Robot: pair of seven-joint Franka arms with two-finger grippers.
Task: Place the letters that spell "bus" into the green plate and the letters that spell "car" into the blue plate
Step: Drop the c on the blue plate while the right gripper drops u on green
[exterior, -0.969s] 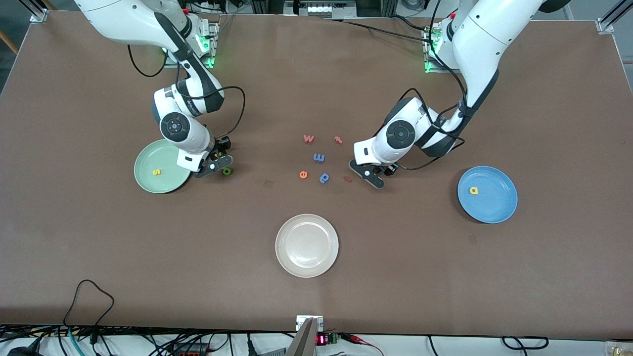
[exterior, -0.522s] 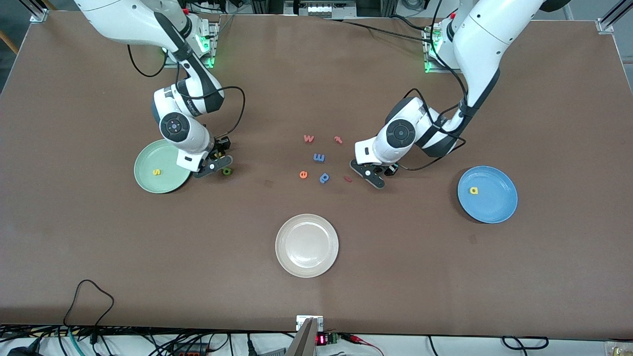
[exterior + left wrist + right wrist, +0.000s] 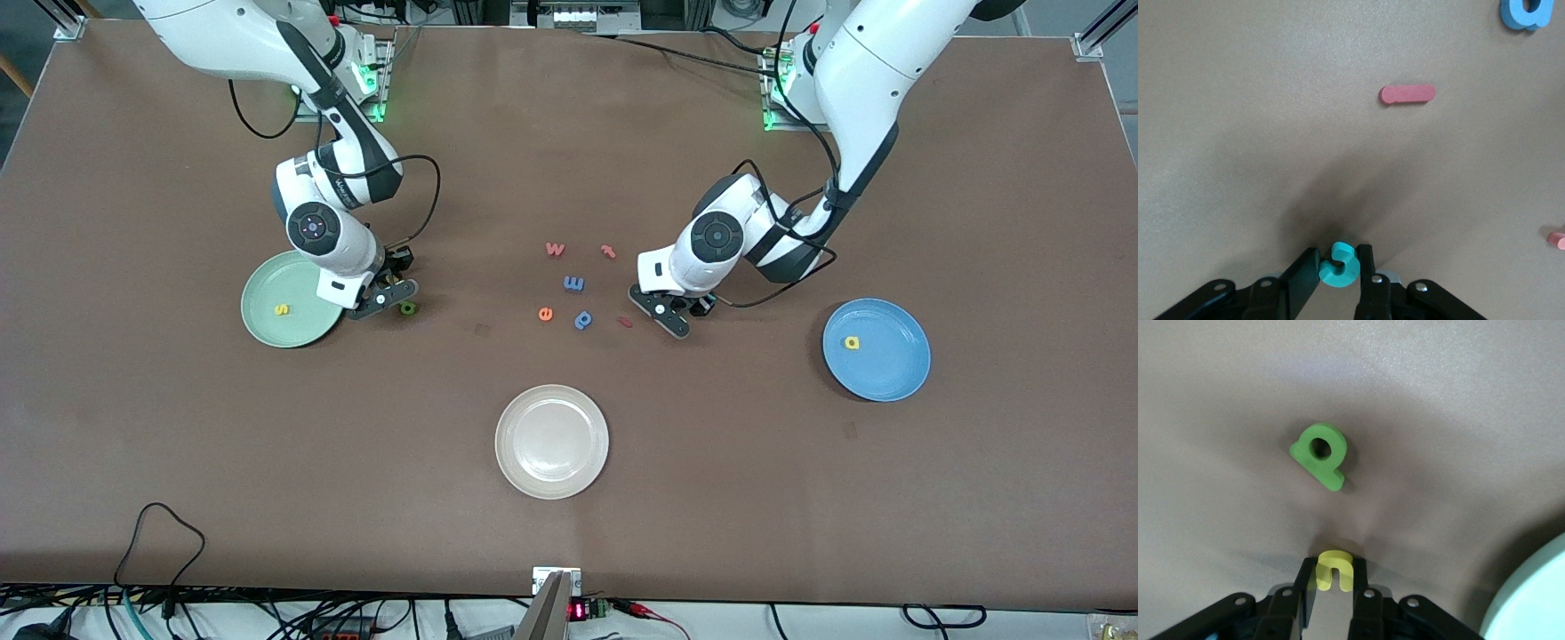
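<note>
My right gripper (image 3: 384, 298) is low at the table beside the green plate (image 3: 267, 331), shut on the yellow u (image 3: 1333, 571). The green b (image 3: 1319, 454) lies on the table just off its fingertips, also visible in the front view as the green b (image 3: 408, 308). A yellow s (image 3: 281, 309) lies in the green plate. My left gripper (image 3: 667, 313) is low at the table's middle, its fingers (image 3: 1366, 267) shut on the teal c (image 3: 1340, 265). The blue plate (image 3: 898, 378) holds a yellow a (image 3: 852, 342).
Loose letters lie at the table's middle: a red w (image 3: 555, 249), red t (image 3: 608, 251), blue m (image 3: 573, 284), orange e (image 3: 545, 313), blue p (image 3: 583, 318) and a red bar (image 3: 625, 322). A cream plate (image 3: 551, 442) sits nearer the front camera.
Both grippers have narrowed their jaws onto the letters between them. The arms have hardly shifted, and no letter on the table has moved.
</note>
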